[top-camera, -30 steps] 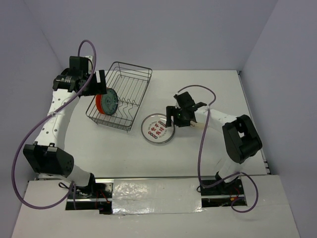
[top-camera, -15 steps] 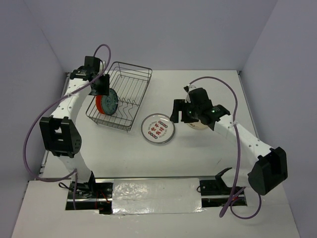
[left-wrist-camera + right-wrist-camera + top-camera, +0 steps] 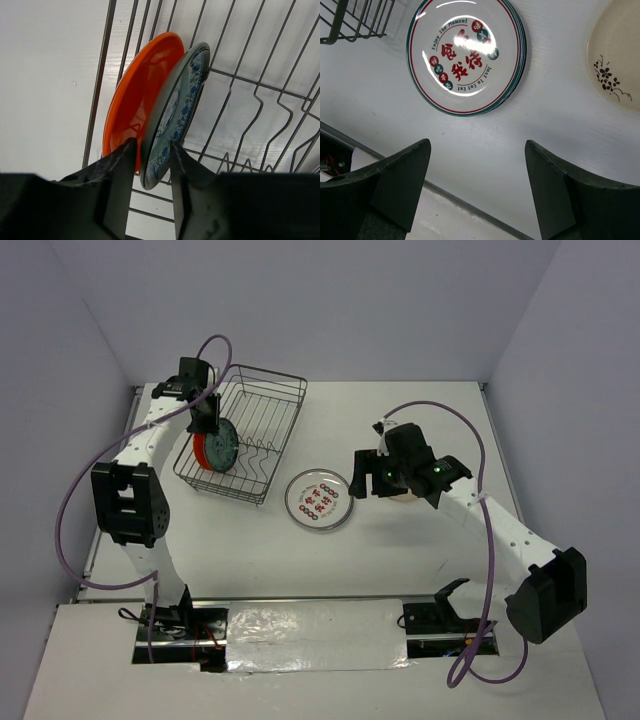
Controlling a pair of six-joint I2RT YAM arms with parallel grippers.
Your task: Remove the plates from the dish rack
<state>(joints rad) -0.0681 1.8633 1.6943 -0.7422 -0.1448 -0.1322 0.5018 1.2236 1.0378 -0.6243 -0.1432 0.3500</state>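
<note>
Plates are in three places here. Two of them stand on edge inside the dish rack (image 3: 283, 425), directly under the left gripper (image 3: 207, 426). These are an orange plate (image 3: 132, 95) and a teal plate (image 3: 176, 112), and they lean against each other. The orange one is on the outer side, nearer to the rack wall. In the left wrist view the left gripper (image 3: 151, 145) has its fingers (image 3: 117, 175) on the two sides of the teal plate's rim, very close to it. A thin line of orange shows between one finger and the teal plate, so I cannot tell if the jaws really press the plate or only stand around it.

The right gripper (image 3: 362, 472) hangs over the white table (image 3: 400, 550) with its jaws spread wide, and nothing is between them. A red-patterned plate (image 3: 467, 55) lies flat on the table ahead of this gripper's fingertips, on the side toward the rack. One corner of the rack is just beyond that plate. A cream plate (image 3: 620, 60) with a small dark flower twig also lies flat, ahead and to the other side of the fingertips. The edge of the wrist view cuts it. From above, this cream plate is mostly hidden under the right gripper, and the two flat plates are apart from each other.
</note>
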